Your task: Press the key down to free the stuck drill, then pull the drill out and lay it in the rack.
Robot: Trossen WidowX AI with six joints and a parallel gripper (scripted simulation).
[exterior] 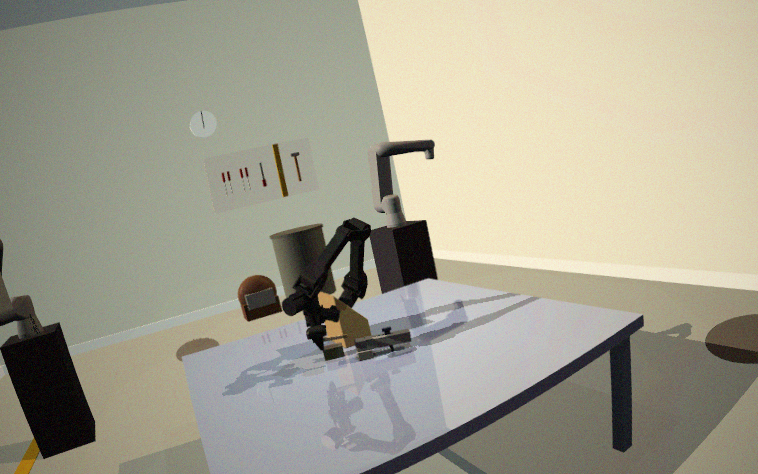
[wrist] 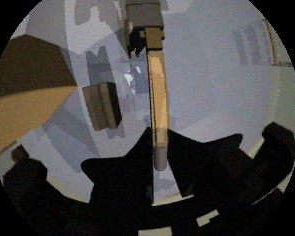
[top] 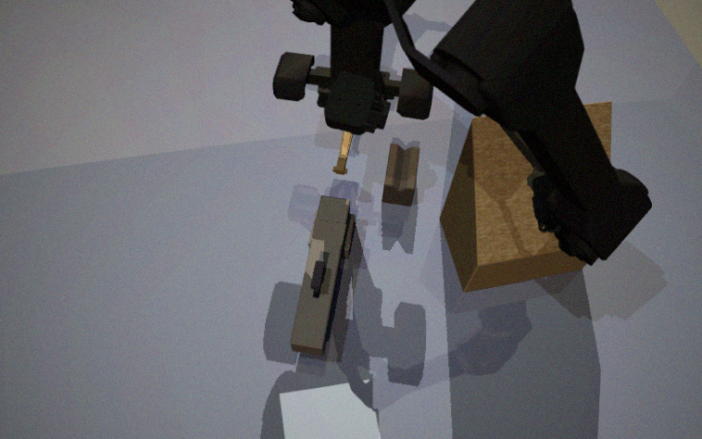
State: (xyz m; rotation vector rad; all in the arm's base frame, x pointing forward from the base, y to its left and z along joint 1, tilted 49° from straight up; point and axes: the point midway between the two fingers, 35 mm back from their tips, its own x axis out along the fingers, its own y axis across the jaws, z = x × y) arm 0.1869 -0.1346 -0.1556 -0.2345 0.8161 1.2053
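Clamped on one end of the drill (top: 344, 152), the gripper (top: 355, 128) holds the thin tan rod above the table (top: 124, 244). Its free tip hangs apart from the grey block (top: 322, 272) carrying the dark key (top: 318, 277), with the grooved rack (top: 400, 173) just beside it.

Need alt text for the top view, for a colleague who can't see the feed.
The hand grips a slim tan drill, clear of the long grey block below it. A small wooden rack sits just right of the drill, with a large wooden block beyond.
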